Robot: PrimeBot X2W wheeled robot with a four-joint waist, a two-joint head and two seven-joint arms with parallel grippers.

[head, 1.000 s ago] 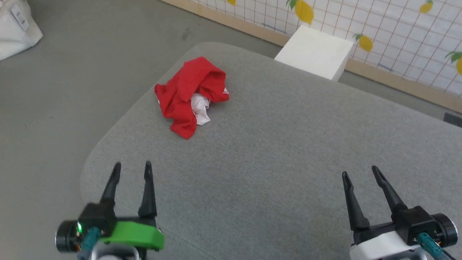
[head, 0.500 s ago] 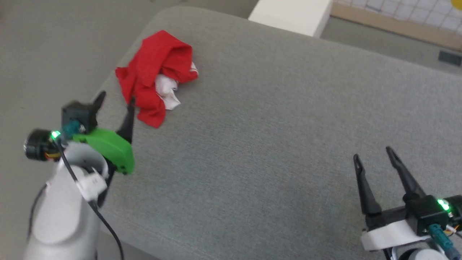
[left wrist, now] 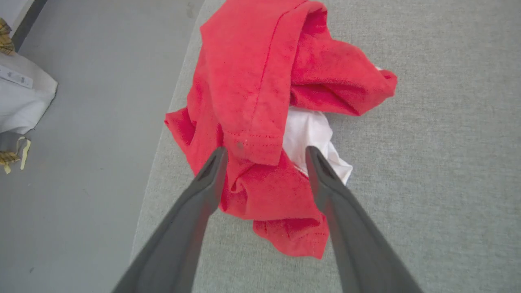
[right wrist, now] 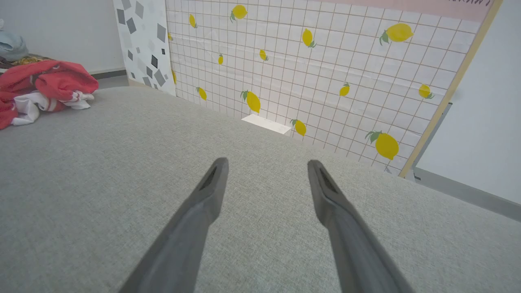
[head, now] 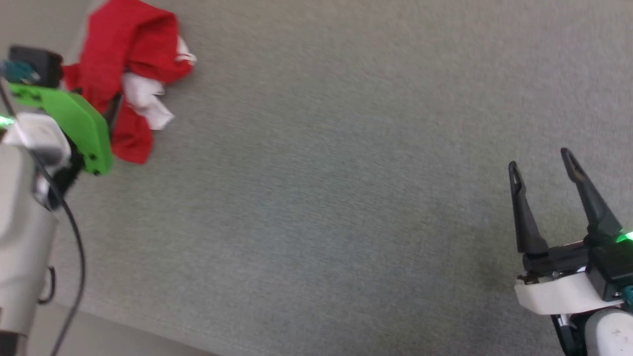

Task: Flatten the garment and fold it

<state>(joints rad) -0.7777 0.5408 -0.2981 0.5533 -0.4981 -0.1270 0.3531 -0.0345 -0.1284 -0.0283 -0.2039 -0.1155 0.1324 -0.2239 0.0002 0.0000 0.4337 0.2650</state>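
Where left tool (left wrist: 265, 149) points, crumpled garment (left wrist: 248, 81) lies.

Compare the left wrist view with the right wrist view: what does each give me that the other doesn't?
Left wrist: the open left gripper poised at the crumpled red garment near the cushion edge, plus grey floor and a white bag. Right wrist: the open right gripper over the cushion, and the lemon-print wall. Shared: garment and cushion.
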